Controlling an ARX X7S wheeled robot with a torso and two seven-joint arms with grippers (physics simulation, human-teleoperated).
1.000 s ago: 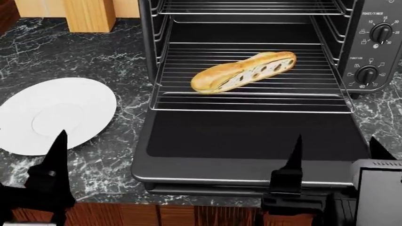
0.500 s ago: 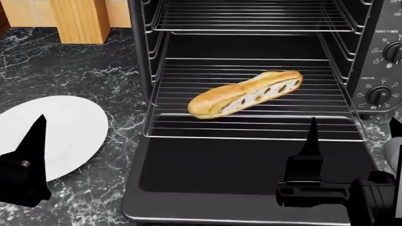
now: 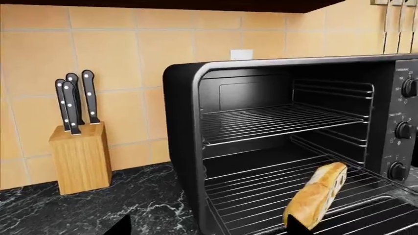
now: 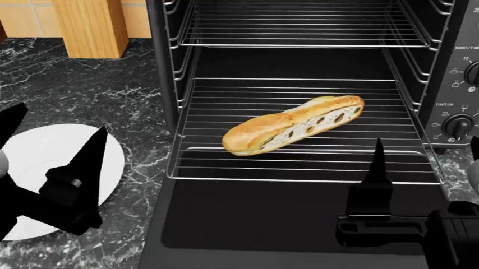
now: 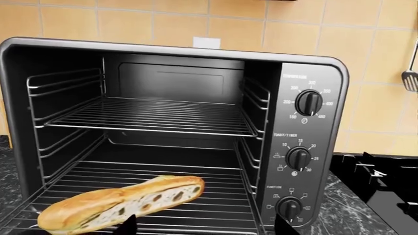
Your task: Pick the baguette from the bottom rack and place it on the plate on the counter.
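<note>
Golden baguette [image 4: 293,133] unmoved on bottom rack [image 4: 224,168]; both spread grippers have edged closer.

We note the bottom rack [image 4: 299,151] as bright chrome wire, thin and shiny. The baguette [image 4: 293,132] shows a smooth golden crust and pale, holed crumb. The counter [image 4: 112,89] looks like polished dark marble with white veins. The plate [image 4: 37,151] is plain matt white; the knife block [image 3: 81,157] is light wood.
</note>
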